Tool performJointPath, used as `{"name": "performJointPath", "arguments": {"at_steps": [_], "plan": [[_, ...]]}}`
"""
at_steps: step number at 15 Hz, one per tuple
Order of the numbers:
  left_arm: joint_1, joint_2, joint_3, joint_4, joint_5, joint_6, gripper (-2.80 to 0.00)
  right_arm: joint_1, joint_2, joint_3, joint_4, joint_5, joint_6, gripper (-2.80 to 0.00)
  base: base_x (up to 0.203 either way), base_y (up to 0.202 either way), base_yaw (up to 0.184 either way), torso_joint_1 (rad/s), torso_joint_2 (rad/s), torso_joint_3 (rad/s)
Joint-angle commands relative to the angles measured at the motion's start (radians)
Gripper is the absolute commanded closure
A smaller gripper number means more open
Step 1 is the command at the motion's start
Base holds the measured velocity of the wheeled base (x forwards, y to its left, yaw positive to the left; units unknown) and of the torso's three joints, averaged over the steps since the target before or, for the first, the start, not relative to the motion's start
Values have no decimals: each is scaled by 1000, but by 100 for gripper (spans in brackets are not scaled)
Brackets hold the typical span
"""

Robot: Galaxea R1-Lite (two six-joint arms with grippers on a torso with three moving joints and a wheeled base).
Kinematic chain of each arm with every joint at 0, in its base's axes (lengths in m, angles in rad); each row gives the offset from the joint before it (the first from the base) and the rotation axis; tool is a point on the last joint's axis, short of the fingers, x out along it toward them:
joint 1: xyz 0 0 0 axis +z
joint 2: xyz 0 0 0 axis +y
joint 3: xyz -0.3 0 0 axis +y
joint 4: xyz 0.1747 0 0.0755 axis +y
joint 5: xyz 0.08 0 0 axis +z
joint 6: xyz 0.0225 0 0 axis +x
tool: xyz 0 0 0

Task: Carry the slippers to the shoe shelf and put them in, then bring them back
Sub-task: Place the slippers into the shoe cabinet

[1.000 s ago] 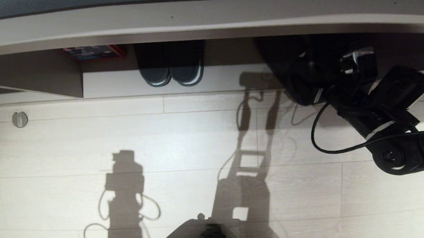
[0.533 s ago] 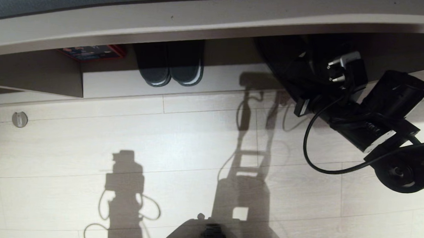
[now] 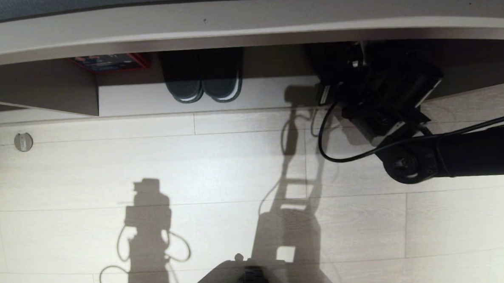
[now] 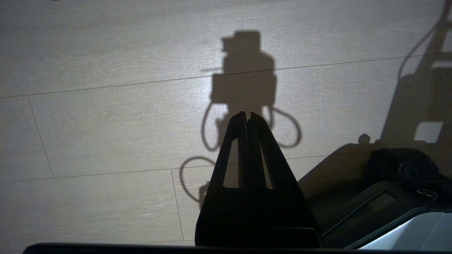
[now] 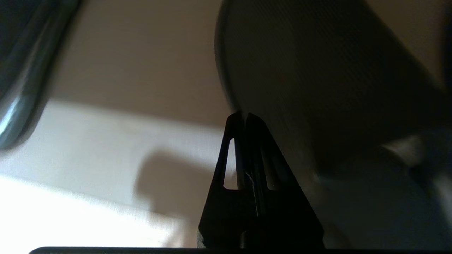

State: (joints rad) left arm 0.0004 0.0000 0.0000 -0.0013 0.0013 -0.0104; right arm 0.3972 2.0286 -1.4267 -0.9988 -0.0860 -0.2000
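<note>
The slippers (image 3: 322, 59) are a dark grey mass in the shadow of the shoe shelf (image 3: 262, 93), at the right end of its pale base plank. My right arm (image 3: 468, 151) comes in from the right, with its hand against them. In the right wrist view the right gripper (image 5: 245, 114) is shut, its tips at the rounded rim of a ribbed grey slipper (image 5: 317, 70). I see nothing between the fingers. The left gripper (image 4: 247, 113) hangs shut over bare floor, holding nothing.
A darker pair with white-edged soles (image 3: 201, 77) stands on the plank to the left of my hand. A red box (image 3: 108, 61) lies further left, by the brown divider panel (image 3: 46, 90). A round metal fitting (image 3: 23, 141) sits in the floor. A black cable (image 3: 333, 136) loops below the wrist.
My right arm has swung left and in towards the shelf, and the hand has turned. The dark mass that reached over the plank's front edge now lies further back.
</note>
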Motion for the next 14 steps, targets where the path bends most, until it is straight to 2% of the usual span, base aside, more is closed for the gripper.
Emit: {"name": "performJointPath", "arguments": {"at_steps": [1, 5, 14], "plan": [[0, -2, 2, 0, 0, 0, 0, 9, 115, -114, 9, -11, 1, 0, 0, 0, 0, 0, 0, 0], [0, -2, 0, 0, 0, 0, 0, 12, 188, -277, 25, -105, 2, 0, 0, 0, 0, 0, 0, 0], [1, -2, 2, 0, 0, 0, 0, -12, 197, -348, 17, -123, 1, 0, 0, 0, 0, 0, 0, 0]]}}
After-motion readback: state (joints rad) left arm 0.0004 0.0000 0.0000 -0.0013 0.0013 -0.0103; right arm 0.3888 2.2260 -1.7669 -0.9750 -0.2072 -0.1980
